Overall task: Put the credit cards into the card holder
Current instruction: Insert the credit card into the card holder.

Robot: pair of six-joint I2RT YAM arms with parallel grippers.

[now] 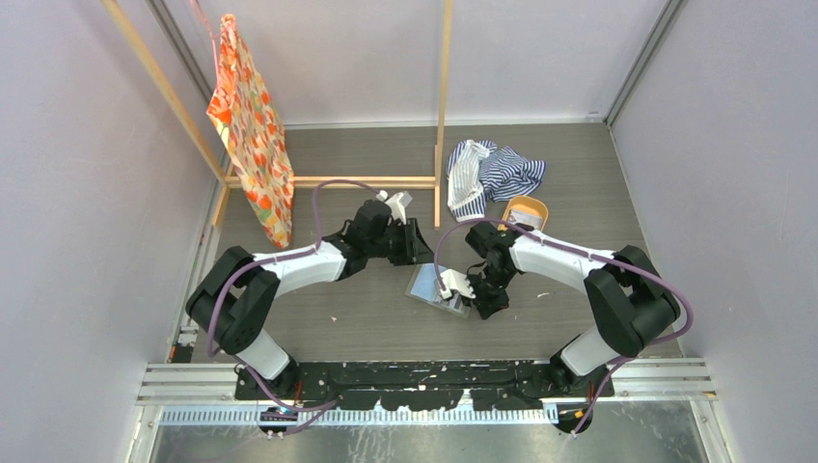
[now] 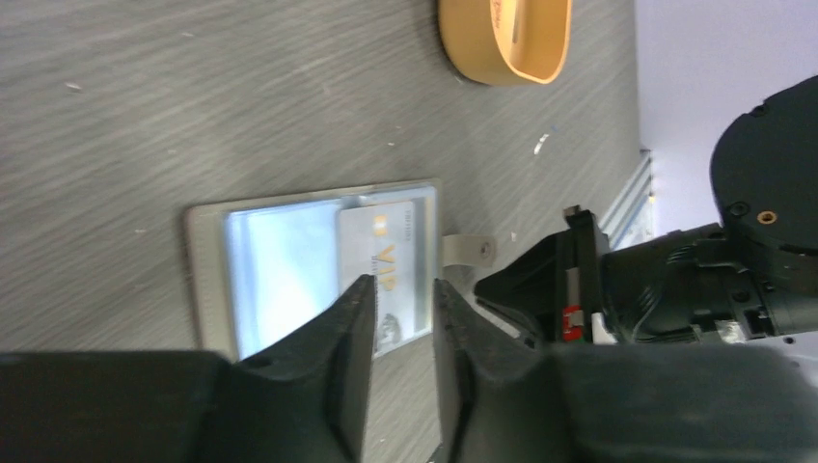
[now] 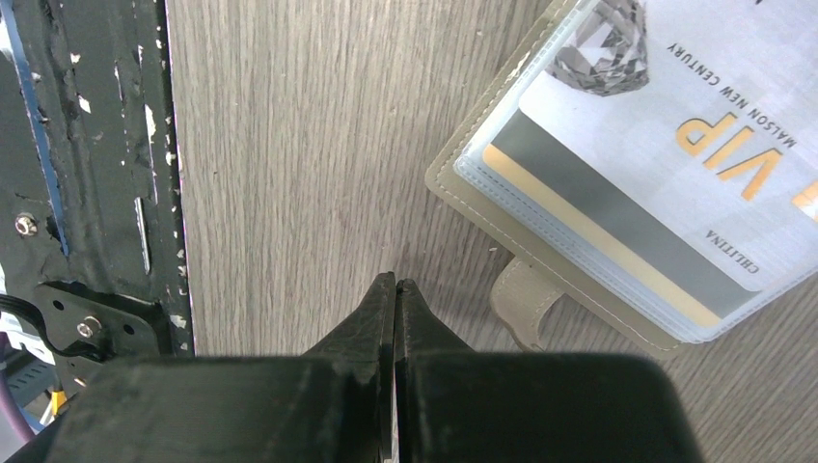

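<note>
Top external: the left gripper point(image 1: 417, 249) hovers with fingers slightly parted and empty, just behind the holder point(image 1: 434, 287). The holder lies open and flat, a VIP card point(image 2: 386, 253) in its sleeve. The right gripper point(image 1: 482, 301), pinched closed on nothing, sits just beside the holder's tab point(image 3: 521, 294).

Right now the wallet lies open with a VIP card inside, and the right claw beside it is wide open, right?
No: the right gripper is shut, as the right wrist view shows. The card holder does lie open with the VIP card inside.
</note>
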